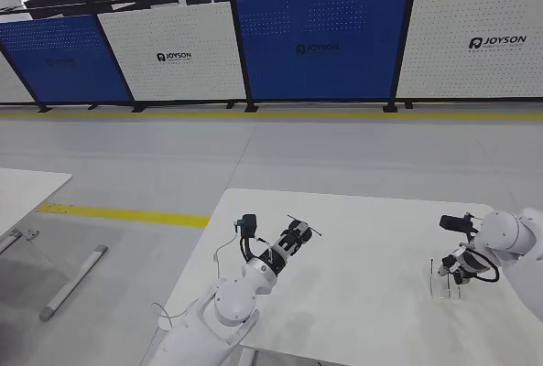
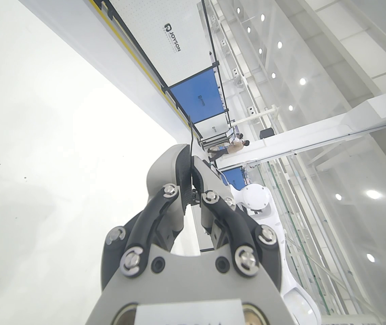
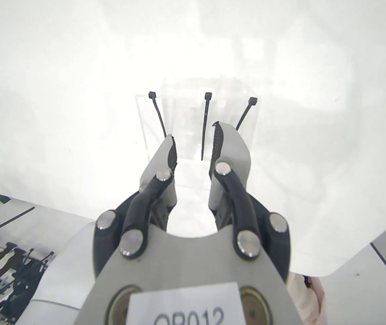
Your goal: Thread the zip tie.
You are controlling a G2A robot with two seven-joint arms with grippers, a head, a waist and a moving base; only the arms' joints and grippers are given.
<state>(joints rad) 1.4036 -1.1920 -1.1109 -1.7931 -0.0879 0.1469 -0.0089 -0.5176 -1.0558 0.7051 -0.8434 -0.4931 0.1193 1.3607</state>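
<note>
The left gripper [image 2: 191, 173] pinches the zip tie [image 2: 191, 130]; the right gripper [image 3: 194, 131] is partly open over the clear holder [image 3: 144, 120]

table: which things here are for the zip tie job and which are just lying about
For the job: zip tie in the shut left hand; three zip ties in the clear stand; open right hand by it.
Just about: second table; pegboard panels.

A thin black zip tie [image 2: 191, 133] sticks straight out of the left gripper [image 2: 191, 162] — pinched between the fingertips. Three more zip ties [image 3: 206, 120] stand in a clear holder [image 3: 143, 116] — heads fanned apart.
</note>
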